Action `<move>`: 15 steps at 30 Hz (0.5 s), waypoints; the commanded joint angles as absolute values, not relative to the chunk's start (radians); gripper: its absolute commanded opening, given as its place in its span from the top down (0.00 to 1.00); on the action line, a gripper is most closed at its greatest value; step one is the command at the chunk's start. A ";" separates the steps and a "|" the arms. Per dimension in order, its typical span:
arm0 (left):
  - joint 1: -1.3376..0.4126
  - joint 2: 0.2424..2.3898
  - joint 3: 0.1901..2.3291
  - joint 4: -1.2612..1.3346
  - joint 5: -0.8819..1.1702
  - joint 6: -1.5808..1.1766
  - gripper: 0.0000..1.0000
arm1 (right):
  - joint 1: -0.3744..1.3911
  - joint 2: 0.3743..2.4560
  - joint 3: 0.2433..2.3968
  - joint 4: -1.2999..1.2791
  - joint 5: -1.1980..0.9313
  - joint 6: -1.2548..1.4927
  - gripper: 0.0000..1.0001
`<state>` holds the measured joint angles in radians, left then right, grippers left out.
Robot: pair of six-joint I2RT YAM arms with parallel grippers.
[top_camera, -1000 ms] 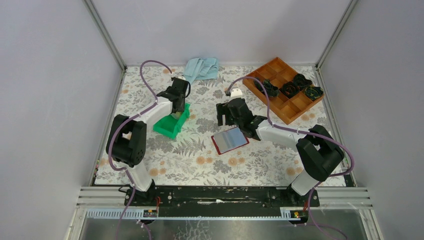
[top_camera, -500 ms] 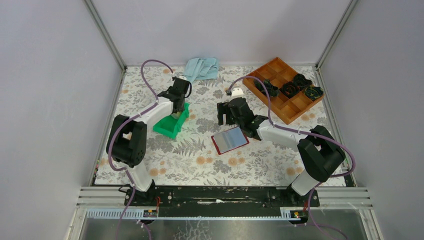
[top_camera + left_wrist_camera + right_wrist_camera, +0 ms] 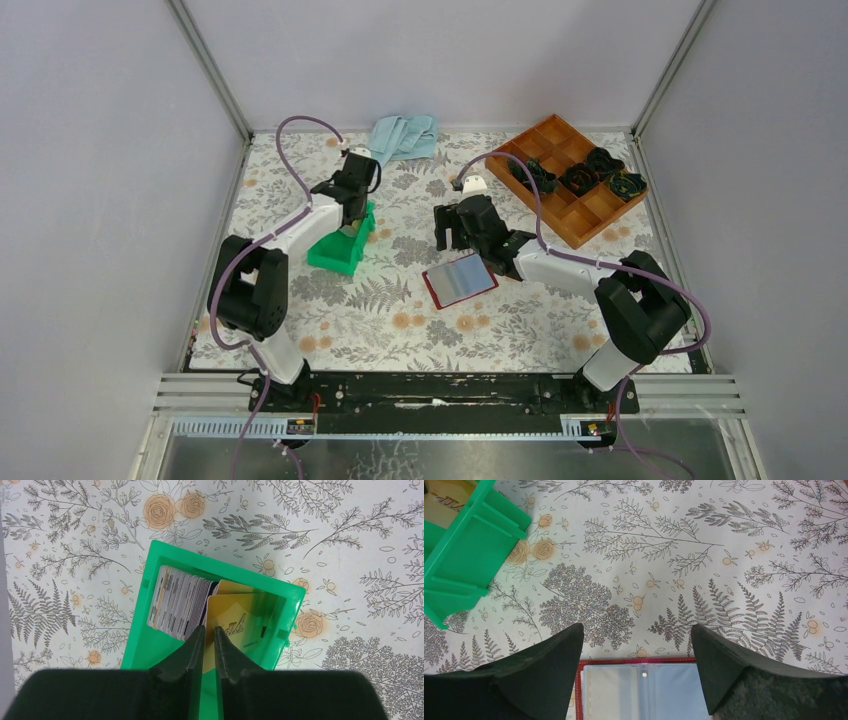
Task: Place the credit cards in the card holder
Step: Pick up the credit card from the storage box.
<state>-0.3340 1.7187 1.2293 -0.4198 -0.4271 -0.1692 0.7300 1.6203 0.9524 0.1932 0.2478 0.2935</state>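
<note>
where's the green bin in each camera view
top external: green bin left of centre.
left wrist: green bin in the middle, running to the bottom edge.
right wrist: green bin in the top-left corner, cut off.
shared landmark: the flowered table cover under it.

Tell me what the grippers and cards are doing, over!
Left gripper astride gold card in green bin, grip unclear. Right gripper open beside open card holder. Nothing between bin and holder.

I see the cards point(image 3: 185, 607) standing in the bin point(image 3: 343, 250) on the surface's point(image 3: 400, 320) left. The holder point(image 3: 460, 279) lies right of it, with the tray point(image 3: 555, 140) in the far right corner and the cloth point(image 3: 403, 135) at the back.
</note>
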 commanded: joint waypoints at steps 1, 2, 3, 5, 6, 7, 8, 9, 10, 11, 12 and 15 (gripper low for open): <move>-0.336 1.672 1.262 -0.418 -0.456 -0.165 0.83 | 0.722 1.580 0.959 0.227 0.254 0.303 0.14; -0.336 1.670 1.263 -0.418 -0.455 -0.166 0.83 | 0.722 1.580 0.959 0.228 0.253 0.303 0.14; -0.336 1.669 1.263 -0.419 -0.452 -0.167 0.84 | 0.722 1.580 0.959 0.228 0.254 0.303 0.14; -0.337 1.662 1.264 -0.419 -0.448 -0.172 0.86 | 0.722 1.577 0.957 0.226 0.254 0.304 0.14; -0.336 1.659 1.264 -0.419 -0.444 -0.175 0.87 | 0.722 1.576 0.954 0.226 0.253 0.304 0.14; -0.336 1.654 1.264 -0.419 -0.443 -0.180 0.88 | 0.722 1.575 0.954 0.227 0.253 0.305 0.14; -0.336 1.650 1.264 -0.419 -0.440 -0.183 0.89 | 0.723 1.573 0.952 0.226 0.253 0.306 0.14; -0.336 1.645 1.264 -0.419 -0.439 -0.185 0.91 | 0.722 1.572 0.951 0.226 0.254 0.306 0.14; -0.336 1.641 1.263 -0.419 -0.438 -0.188 0.93 | 0.722 1.571 0.950 0.226 0.252 0.306 0.14; -0.337 1.640 1.264 -0.419 -0.436 -0.190 0.95 | 0.723 1.571 0.948 0.226 0.253 0.307 0.14; -0.337 1.636 1.264 -0.419 -0.435 -0.194 0.98 | 0.723 1.570 0.948 0.226 0.252 0.308 0.14; -0.337 1.623 1.257 -0.419 -0.431 -0.207 1.00 | 0.722 1.569 0.947 0.226 0.252 0.308 0.14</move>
